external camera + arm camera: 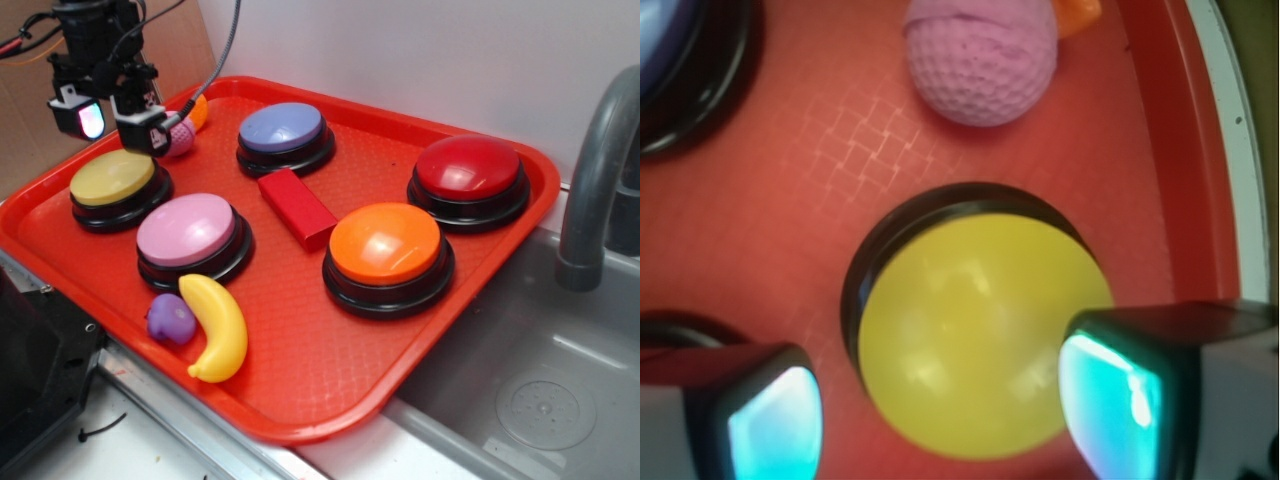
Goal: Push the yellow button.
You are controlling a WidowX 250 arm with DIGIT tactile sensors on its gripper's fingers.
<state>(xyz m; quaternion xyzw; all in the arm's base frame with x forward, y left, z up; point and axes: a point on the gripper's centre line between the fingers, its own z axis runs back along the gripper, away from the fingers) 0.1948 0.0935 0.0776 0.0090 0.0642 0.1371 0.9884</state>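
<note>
Exterior: red tray (330,400) beside grey sink (540,390), white wall (420,50).

A red tray (300,390) holds everything, and places here are given from the red block (297,208) at its middle. Left of the block sit the yellow button (112,178) and, nearer the front, the pink button (186,230); behind the block is the blue button (282,128), to its right the orange button (385,244) and farther back the red button (467,167). The gripper (112,118) hangs above the yellow button with its fingers apart, while a yellow toy banana (218,326) and a small purple toy (171,319) lie in front of the pink button.
</note>
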